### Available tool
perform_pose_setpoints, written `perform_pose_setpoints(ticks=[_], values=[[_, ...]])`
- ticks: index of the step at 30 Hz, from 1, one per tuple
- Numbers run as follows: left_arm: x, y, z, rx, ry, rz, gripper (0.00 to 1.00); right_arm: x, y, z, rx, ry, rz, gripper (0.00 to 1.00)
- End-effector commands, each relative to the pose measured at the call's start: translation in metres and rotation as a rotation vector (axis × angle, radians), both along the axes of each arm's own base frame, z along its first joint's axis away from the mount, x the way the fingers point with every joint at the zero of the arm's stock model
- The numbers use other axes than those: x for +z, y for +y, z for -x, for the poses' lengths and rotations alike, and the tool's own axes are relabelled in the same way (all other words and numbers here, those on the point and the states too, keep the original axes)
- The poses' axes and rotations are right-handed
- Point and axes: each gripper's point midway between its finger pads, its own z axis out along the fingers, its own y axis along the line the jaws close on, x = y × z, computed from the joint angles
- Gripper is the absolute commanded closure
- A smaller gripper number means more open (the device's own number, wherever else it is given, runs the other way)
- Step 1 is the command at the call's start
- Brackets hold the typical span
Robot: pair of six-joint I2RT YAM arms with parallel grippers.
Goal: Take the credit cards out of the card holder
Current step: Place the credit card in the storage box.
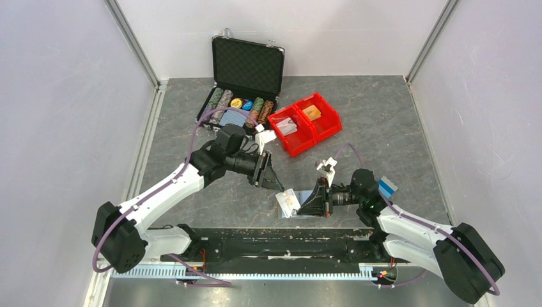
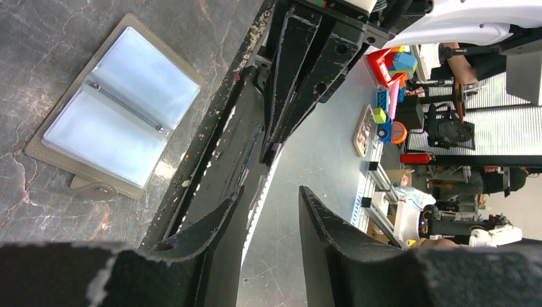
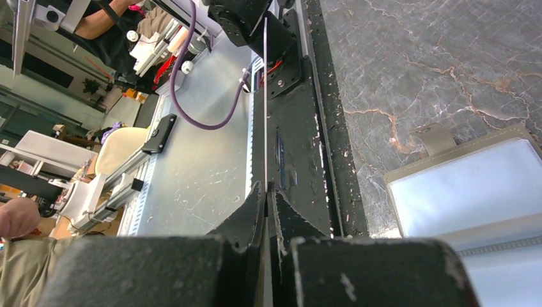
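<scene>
**Right wrist view: card (image 3: pixel 265 102) seen edge-on, holder (image 3: pixel 473 185) cut off by the frame**

From that camera the card is only a thin line, so I cannot tell its colour or face. It is clamped between the closed fingers of the right gripper (image 3: pixel 267 188). The holder runs out of the frame at the lower right, with just one clear sleeve, part of the second and a tab showing. From above, the right gripper (image 1: pixel 301 206) covers the holder's right edge. A white-and-yellow patch there is too small to read.

The left gripper (image 2: pixel 268 217) hangs released, fingers apart with nothing between them. From above, the left gripper (image 1: pixel 276 184) sits just far-left of the holder (image 1: pixel 284 201).

The table (image 1: pixel 383 128) is grey and marbled, walled by white panels (image 1: pixel 64 96) on the left, far and right sides. The holder lies open and flat on it beside the black rail (image 1: pixel 275 243) at the near edge, between the two grippers. The left wrist camera shows the holder (image 2: pixel 118 109) whole: a grey border and two pale blue sleeves around a ringed spine. A blue card (image 1: pixel 387 187) lies to the right, close beside the right arm. Past the near edge is a blurred workshop.

On the far side a black case (image 1: pixel 246 77) stands open, with rows of chips (image 1: pixel 240 101) and a blue deck (image 1: pixel 231 118) inside. Just right of it are red bins (image 1: pixel 303 125) holding small packs (image 1: pixel 286 126).
</scene>
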Motion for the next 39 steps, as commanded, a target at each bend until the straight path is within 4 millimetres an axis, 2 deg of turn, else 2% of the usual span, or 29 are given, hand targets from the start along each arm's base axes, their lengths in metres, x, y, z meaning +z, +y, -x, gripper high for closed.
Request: perform_pose_setpoints(ticks=[1,4,7,9,14,16,17,20,22,25,28,30,36,39], values=[[0.013,-0.006,0.001,-0.068,-0.059,0.041,0.6,0.017,0.004,-0.003,0.019,-0.044,-0.043,1.0],[0.003,-0.006,0.001,-0.078,-0.034,0.008,0.62,0.018,0.005,-0.004,0.017,-0.037,-0.047,1.0],[0.001,-0.009,0.002,-0.09,-0.022,0.005,0.62,0.02,0.005,-0.002,0.019,-0.027,-0.058,1.0],[0.002,-0.01,0.002,-0.092,-0.023,0.004,0.65,0.019,0.005,-0.002,0.017,-0.022,-0.058,1.0],[0.005,-0.012,0.002,-0.092,-0.023,0.008,0.87,0.018,0.005,-0.002,0.011,-0.015,-0.056,1.0],[0.004,-0.011,0.0,-0.08,-0.027,0.002,0.96,0.018,0.005,-0.004,0.003,-0.01,-0.055,0.96],[0.002,-0.01,-0.002,-0.059,-0.028,-0.011,0.98,0.018,0.005,-0.005,-0.004,-0.006,-0.054,0.91],[-0.009,-0.006,-0.02,0.059,-0.054,-0.084,0.98,0.02,0.005,-0.018,-0.092,-0.009,-0.046,0.71],[-0.009,-0.006,-0.033,0.138,-0.065,-0.105,0.98,0.022,0.003,-0.037,-0.221,-0.026,-0.032,0.55],[0.003,-0.009,-0.057,0.282,-0.055,-0.063,0.98,0.028,-0.007,-0.06,-0.392,-0.058,-0.013,0.33],[0.022,-0.012,-0.085,0.436,-0.066,0.039,0.98,0.037,-0.017,-0.072,-0.497,-0.091,-0.017,0.12],[0.029,-0.007,-0.108,0.551,-0.076,0.074,0.98,0.042,-0.024,-0.078,-0.559,-0.106,-0.022,0.03],[0.029,0.028,-0.186,0.999,-0.081,0.098,0.98,0.044,-0.035,-0.085,-0.649,-0.104,-0.012,0.02],[0.034,0.047,-0.22,1.207,-0.071,0.211,0.98,0.045,-0.039,-0.087,-0.673,-0.107,-0.005,0.02]])
